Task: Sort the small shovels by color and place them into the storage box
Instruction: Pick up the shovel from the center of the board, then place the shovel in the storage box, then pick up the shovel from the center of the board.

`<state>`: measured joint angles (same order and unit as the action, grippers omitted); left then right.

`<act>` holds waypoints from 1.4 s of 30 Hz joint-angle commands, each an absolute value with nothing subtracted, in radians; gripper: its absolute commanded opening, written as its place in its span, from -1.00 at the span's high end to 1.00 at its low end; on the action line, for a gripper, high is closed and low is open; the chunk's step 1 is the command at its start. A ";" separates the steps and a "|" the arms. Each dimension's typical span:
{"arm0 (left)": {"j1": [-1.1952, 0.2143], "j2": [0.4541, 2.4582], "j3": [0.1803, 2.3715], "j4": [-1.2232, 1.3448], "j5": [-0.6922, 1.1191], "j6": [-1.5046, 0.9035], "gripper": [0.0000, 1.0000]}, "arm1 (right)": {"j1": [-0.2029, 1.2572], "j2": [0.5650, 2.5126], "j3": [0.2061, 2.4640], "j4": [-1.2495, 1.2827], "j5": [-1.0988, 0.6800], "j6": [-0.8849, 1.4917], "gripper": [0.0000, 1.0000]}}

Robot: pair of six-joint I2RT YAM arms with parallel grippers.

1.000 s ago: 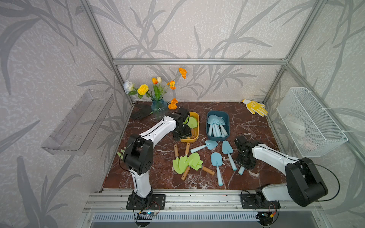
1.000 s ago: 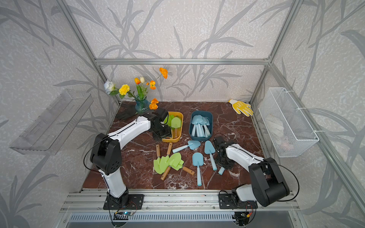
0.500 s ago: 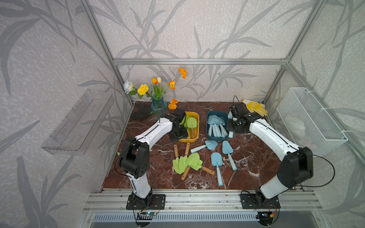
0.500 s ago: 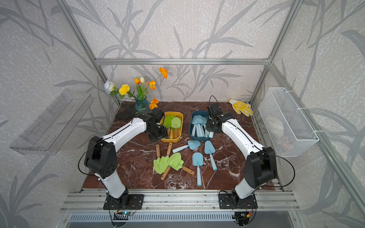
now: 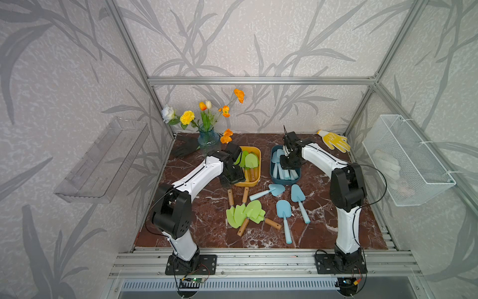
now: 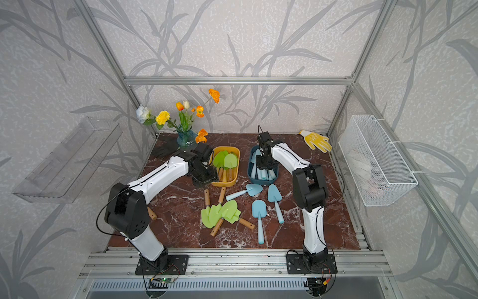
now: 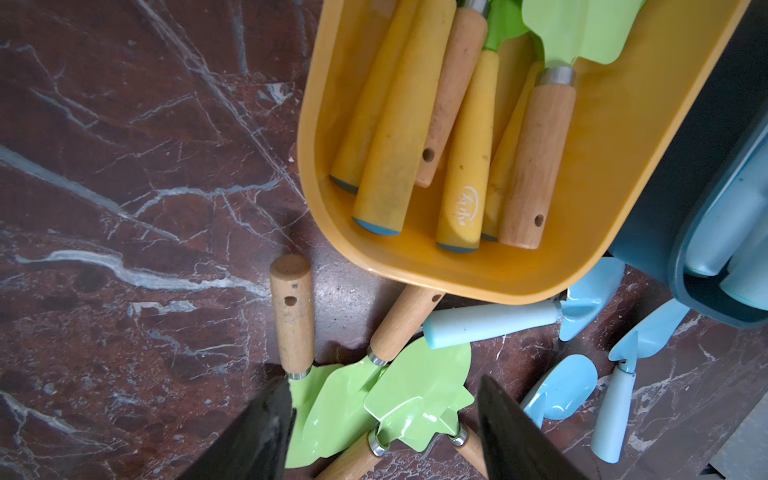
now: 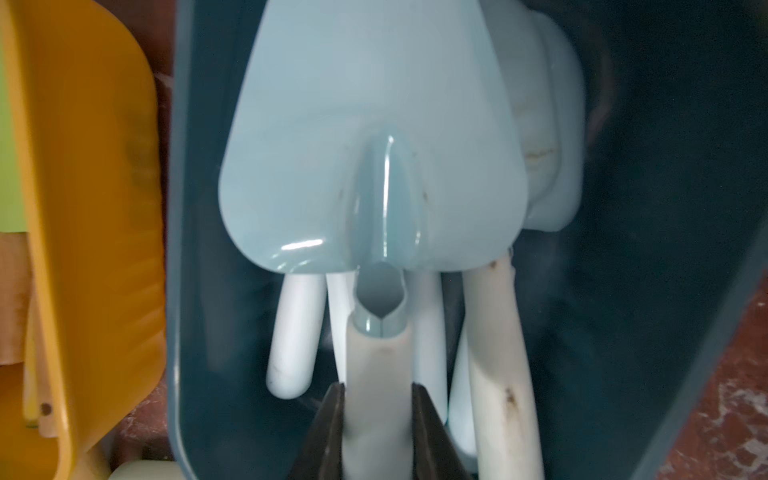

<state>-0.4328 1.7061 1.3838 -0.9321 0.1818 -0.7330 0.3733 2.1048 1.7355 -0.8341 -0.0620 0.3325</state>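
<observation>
Over the dark teal plastic box (image 8: pixel 199 291), right gripper (image 8: pixel 378 399) is pinching a pale-blue plastic shovel (image 8: pixel 370 145), likely light, stiff and slick, by its handle; left gripper (image 7: pixel 384 386) is gaping empty.

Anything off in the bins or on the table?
Sorting looks right: green shovels in the yellow bin, pale blue ones in the dark blue bin. Only oddity: brown specks on one white handle there.

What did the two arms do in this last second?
The right gripper carried a pale blue shovel from the front of the table to the dark blue box, still shut on its handle. The left gripper, open and empty, drew back slightly from the yellow box. The green shovels and three blue shovels lying loose stayed put.
</observation>
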 commanded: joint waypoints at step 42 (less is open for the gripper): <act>-0.707 1.747 1.276 -1.136 0.262 -0.500 -0.58 | 0.371 1.608 1.312 -0.777 0.054 0.387 0.12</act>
